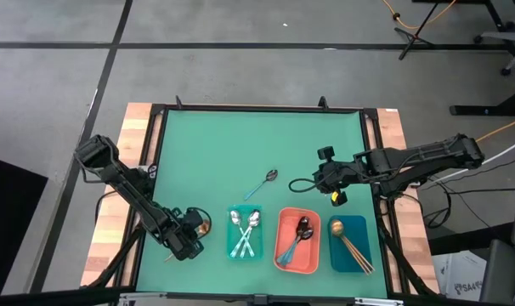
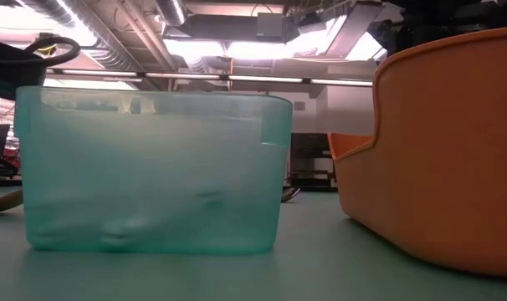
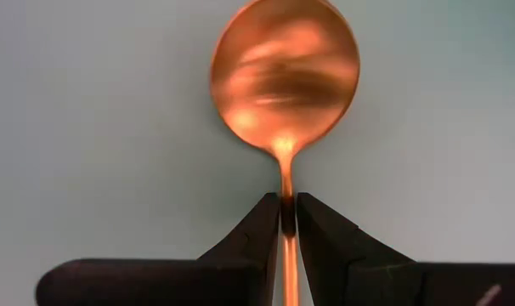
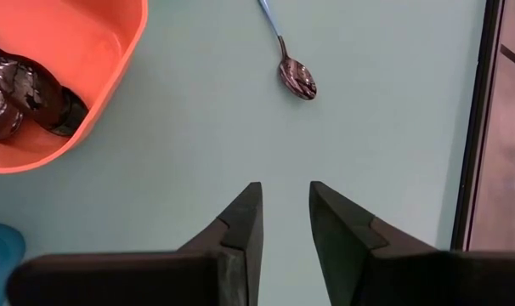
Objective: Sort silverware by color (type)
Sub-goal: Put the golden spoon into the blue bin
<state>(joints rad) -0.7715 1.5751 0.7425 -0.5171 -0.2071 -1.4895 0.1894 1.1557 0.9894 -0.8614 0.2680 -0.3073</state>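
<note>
My left gripper (image 1: 194, 229) is at the table's near left, slightly open around a gold-copper spoon whose bowl (image 3: 285, 76) shows large ahead of the fingers. My right gripper (image 4: 285, 221) is open and hovers over the bare mat right of centre (image 1: 324, 180). A dark spoon with a bluish handle (image 1: 262, 185) lies flat on the mat ahead of it (image 4: 297, 78). Silver spoons lie in the teal tray (image 1: 232, 242), dark spoons in the coral tray (image 1: 283, 246), and gold spoons in the dark blue tray (image 1: 364, 229). My left gripper is about to pinch the copper spoon's thin handle (image 3: 286, 223) between its two fingertips, just behind the neck below the bowl. The fingers lie along the handle, and the bowl (image 1: 204, 227) sticks out ahead of them toward the teal tray. The spoon is not lifted yet.
The three trays stand in a row along the near edge; in the low view the teal tray (image 2: 153, 167) and coral tray (image 2: 437, 167) fill the picture. A dark cable loop (image 1: 300, 184) lies by the right gripper. The green mat's far end is bare.
</note>
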